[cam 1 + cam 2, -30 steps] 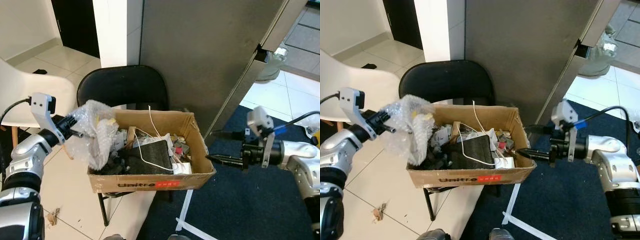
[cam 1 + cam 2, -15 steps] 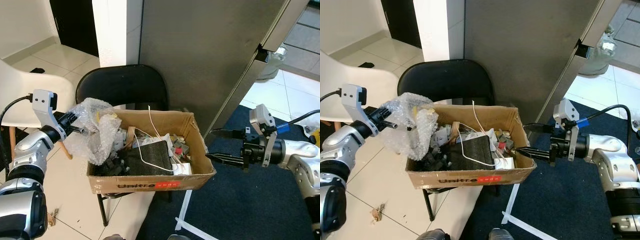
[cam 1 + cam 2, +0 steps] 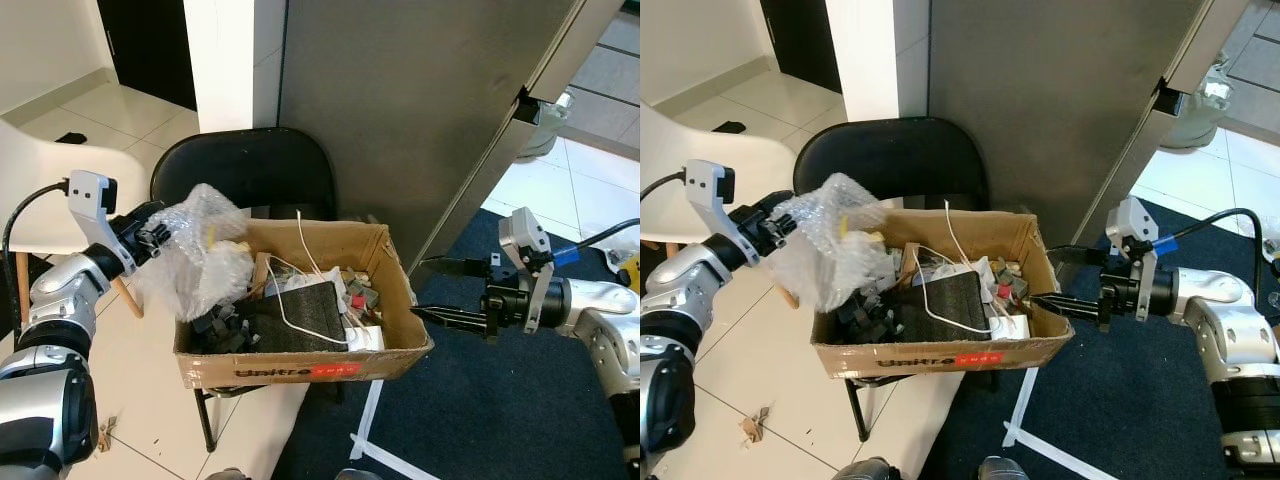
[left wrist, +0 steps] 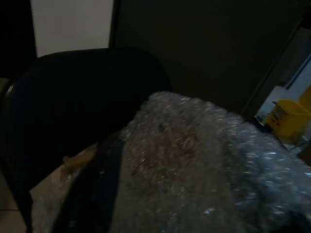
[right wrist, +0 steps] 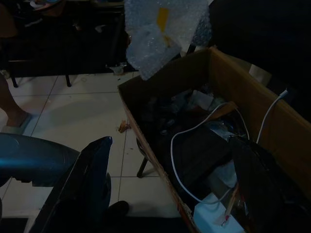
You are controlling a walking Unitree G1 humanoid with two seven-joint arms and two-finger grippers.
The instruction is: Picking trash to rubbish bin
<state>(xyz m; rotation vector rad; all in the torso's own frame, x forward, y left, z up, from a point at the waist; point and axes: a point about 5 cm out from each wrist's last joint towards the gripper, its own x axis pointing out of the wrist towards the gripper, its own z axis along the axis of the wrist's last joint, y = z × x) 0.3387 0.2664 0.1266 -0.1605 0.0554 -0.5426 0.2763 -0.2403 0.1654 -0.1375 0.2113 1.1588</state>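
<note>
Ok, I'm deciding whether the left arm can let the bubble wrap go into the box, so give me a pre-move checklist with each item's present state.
1. Bubble wrap held by left pincer: ok.
2. Wrap fully over cardboard box: not ok, part hangs past its left edge.
3. Box seated on black chair: ok.
4. Right pincer outside the box, fingers apart: ok.
5. Room inside among the white cable and clutter: cannot tell.
</note>
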